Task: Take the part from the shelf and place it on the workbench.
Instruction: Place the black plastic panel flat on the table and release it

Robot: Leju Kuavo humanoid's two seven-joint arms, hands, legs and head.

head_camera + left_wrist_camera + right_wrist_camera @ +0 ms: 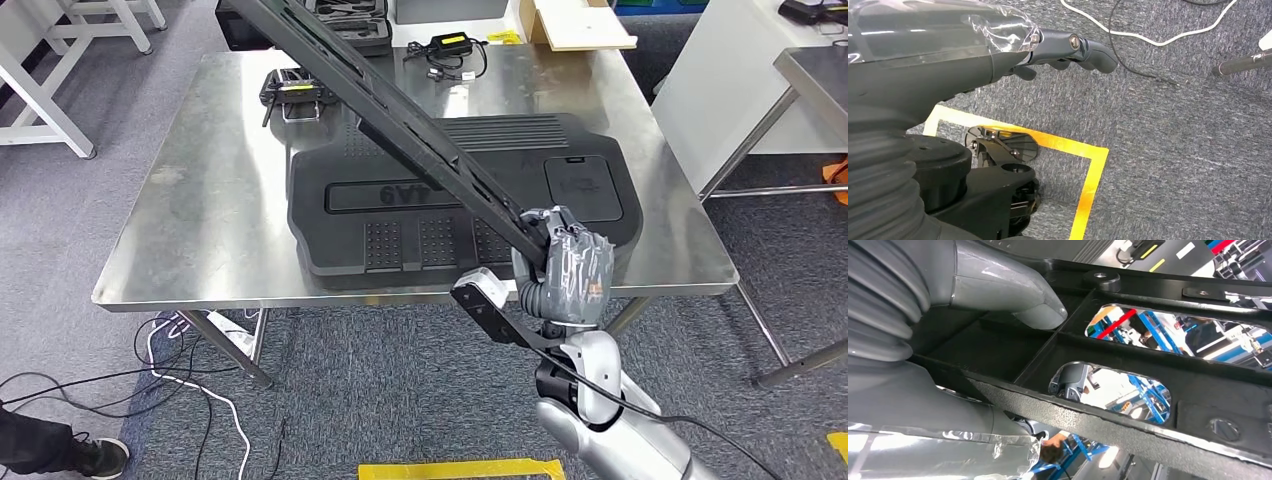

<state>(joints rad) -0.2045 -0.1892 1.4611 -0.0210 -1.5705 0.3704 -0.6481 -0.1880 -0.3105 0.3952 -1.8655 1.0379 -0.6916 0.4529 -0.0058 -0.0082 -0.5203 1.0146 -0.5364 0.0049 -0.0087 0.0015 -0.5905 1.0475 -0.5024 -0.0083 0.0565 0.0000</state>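
Note:
My right hand (566, 268) grips a long black ribbed part (400, 112) close to its lower end, just off the front edge of the steel workbench (200, 220). The part slants up and to the far left over the bench, and its lower end (490, 312) stops in the hand. In the right wrist view my thumb (1018, 297) presses on the part's framed underside (1148, 355), which has oval cut-outs. A wide black moulded panel (460, 200) lies flat on the bench under the slanting part. My left hand (1068, 50) hangs over grey carpet, fingers loosely extended and holding nothing.
At the bench's far edge sit a handheld controller (290, 92), a black charger with cable (450, 45), a cardboard box (575, 25) and a black case (350, 20). Another table (815, 70) stands to the right. Cables (190, 385) lie on the floor, and a person's shoe (100, 455) is at the lower left.

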